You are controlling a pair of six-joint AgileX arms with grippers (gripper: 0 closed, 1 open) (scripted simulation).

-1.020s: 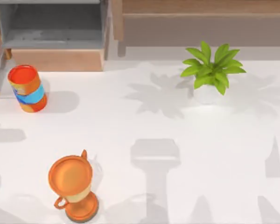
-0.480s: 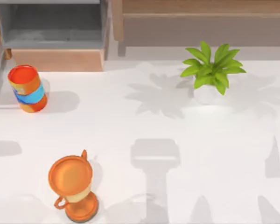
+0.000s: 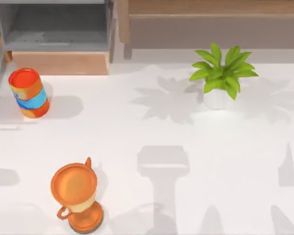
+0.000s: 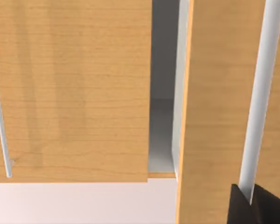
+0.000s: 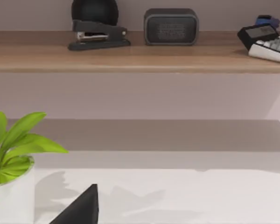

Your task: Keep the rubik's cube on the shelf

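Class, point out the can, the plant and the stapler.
Can (image 3: 28, 93), top view, on its blue band.
Plant (image 3: 224, 71), top view, on its leaves.
Stapler (image 5: 99, 39), right wrist view, on its body.

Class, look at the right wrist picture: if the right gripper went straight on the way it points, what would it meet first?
Probably the shelf, at its front face or the recess beneath. The potted plant stands to one side, apparently off that line, though depth is unclear.

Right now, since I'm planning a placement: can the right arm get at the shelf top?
Probably yes: its wrist view faces the shelf, bare wood lies between speaker and calculator, and the plant stands off to one side.
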